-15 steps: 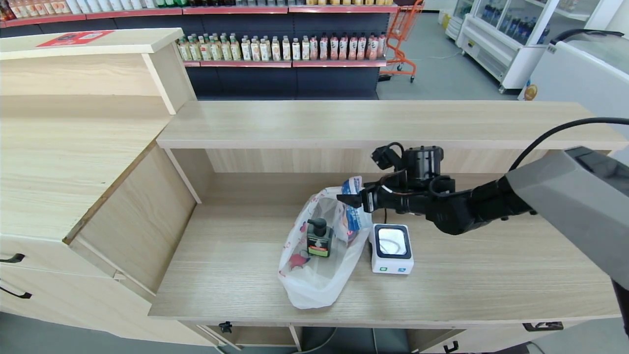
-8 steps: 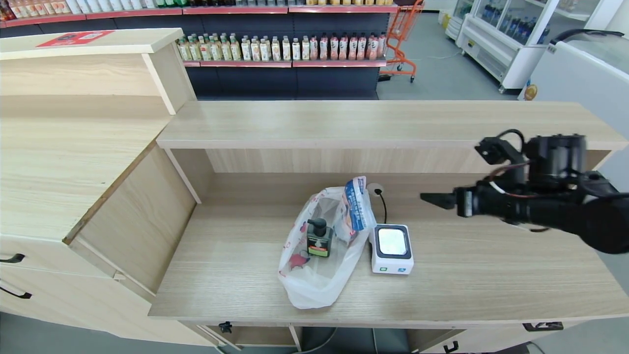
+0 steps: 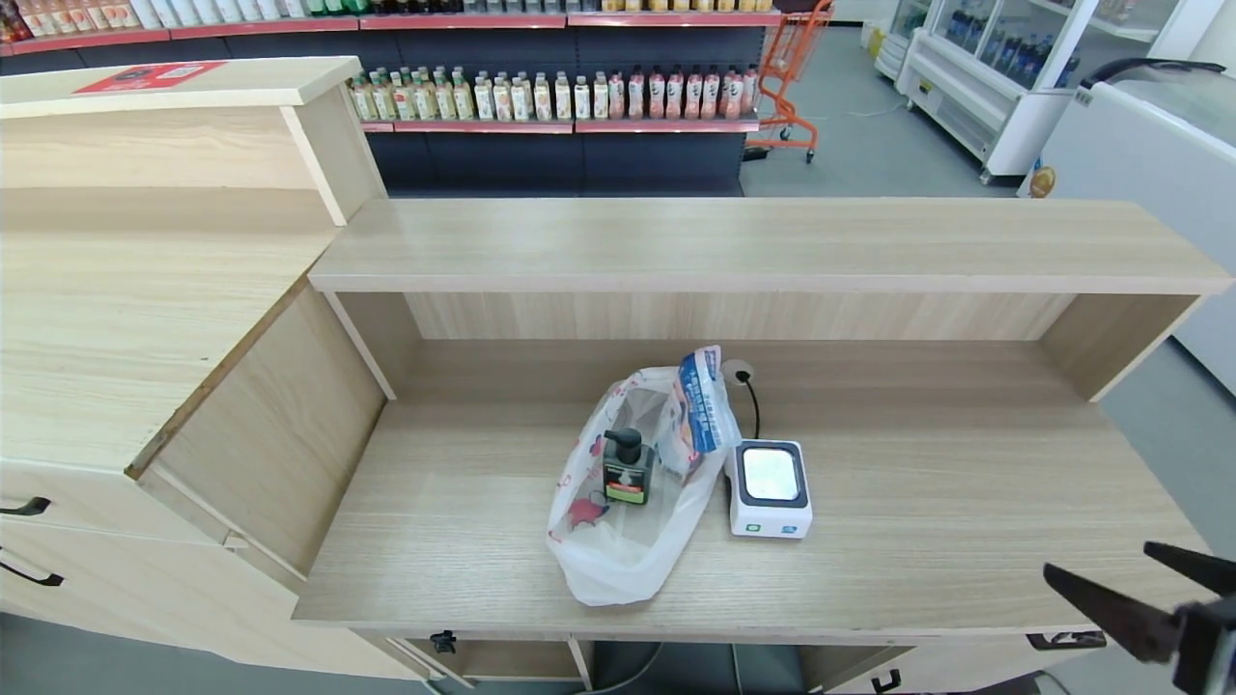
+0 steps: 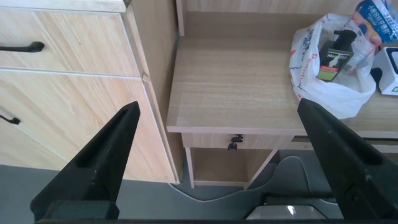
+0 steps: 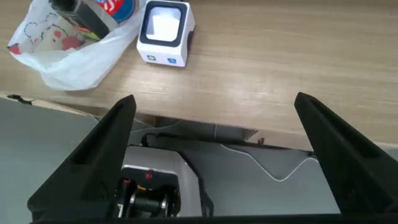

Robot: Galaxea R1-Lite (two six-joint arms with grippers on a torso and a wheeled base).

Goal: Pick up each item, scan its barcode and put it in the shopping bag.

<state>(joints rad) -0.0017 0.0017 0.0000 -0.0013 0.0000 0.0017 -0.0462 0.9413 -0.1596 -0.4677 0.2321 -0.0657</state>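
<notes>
Pulled back from above the shopping bag (image 3: 618,541), where it hung a second ago, the right hand (image 3: 1099,562) now sits off the table's (image 3: 966,521) near edge, at about 4 o'clock from the scanner (image 3: 770,487), its two dark fingers spread wide and holding nothing; the bag, its contents and the scanner lie just as before. Nearest of all, the left hand (image 4: 219,107) hangs raised in front of the table's near left corner, beside the wooden drawers (image 4: 68,56), its fingers likewise wide apart and empty. On the table, the translucent white shopping bag lies with its closed end toward the near edge and its mouth open toward 12 o'clock. Inside it stands a dark pump bottle (image 3: 628,468), upright, with a blue packet (image 3: 700,401) leaning at its 1 o'clock, poking out of the bag's mouth. The white scanner sits just beside the bag at 3 o'clock, window facing up, and its black cable (image 3: 754,410) runs toward 12 o'clock to the back of the table. Beyond that a raised wooden ledge (image 3: 753,241) spans the table's far side, and farther still stand store shelves (image 3: 560,97) lined with bottles
</notes>
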